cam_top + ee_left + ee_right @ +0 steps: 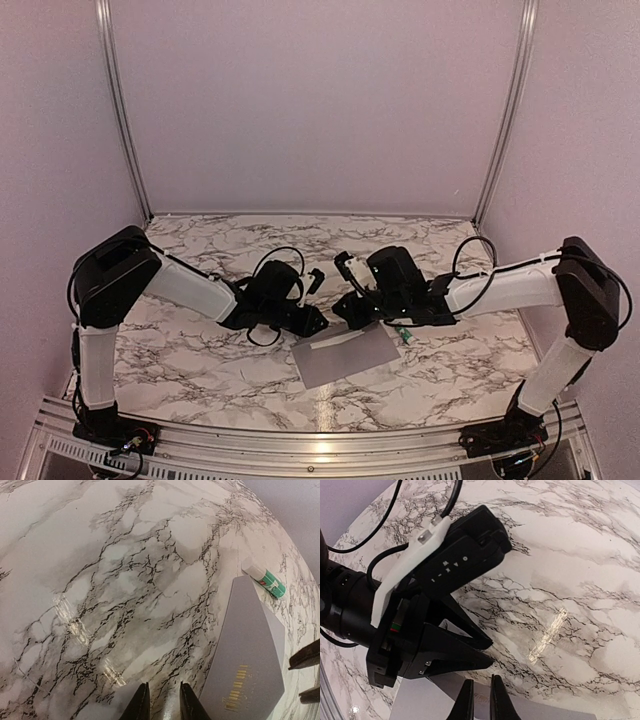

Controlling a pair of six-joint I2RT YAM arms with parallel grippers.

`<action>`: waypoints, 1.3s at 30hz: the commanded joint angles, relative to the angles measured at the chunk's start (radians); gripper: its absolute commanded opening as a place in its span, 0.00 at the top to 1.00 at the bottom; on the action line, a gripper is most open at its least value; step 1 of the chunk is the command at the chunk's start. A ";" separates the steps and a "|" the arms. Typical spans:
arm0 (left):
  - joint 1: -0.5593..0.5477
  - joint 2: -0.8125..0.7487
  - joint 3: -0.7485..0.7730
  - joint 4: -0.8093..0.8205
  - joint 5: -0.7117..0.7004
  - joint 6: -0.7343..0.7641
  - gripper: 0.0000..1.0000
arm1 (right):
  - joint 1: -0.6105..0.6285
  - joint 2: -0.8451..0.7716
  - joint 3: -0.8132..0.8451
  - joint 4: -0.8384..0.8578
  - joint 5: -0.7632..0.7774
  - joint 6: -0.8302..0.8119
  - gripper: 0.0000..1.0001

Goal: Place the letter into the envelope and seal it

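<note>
As I judge it, you are at the sealing step. No cream letter shows in any view, so it is probably inside the envelope (250, 650) already, though I cannot confirm this. The envelope lies flat on the bench (100, 580), near the front, between the two arms. Whether its flap is pressed shut I cannot tell.

Your left gripper (164, 687) is just beside the envelope's far left corner, its fingers a narrow slit apart with nothing between them. Your right gripper (481, 680) hangs over the far edge, also parted only a little and empty.

The next move calls for pressing along the flap, with one gripper steadying the paper so it does not slide on the smooth marble.

Take care: the two grippers are very near each other, and the small green-white tube (265, 578) lies just beside the envelope's far right corner
</note>
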 commanded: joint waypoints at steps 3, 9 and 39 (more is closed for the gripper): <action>-0.045 -0.053 -0.028 -0.093 -0.197 0.067 0.79 | 0.007 0.059 0.009 -0.026 0.014 0.000 0.95; -0.049 -0.063 -0.031 -0.095 -0.217 0.064 0.80 | 0.008 0.057 -0.020 -0.032 -0.077 -0.016 0.98; -0.078 -0.298 -0.117 -0.219 -0.016 0.190 0.69 | 0.001 0.178 0.007 -0.145 -0.086 -0.055 0.98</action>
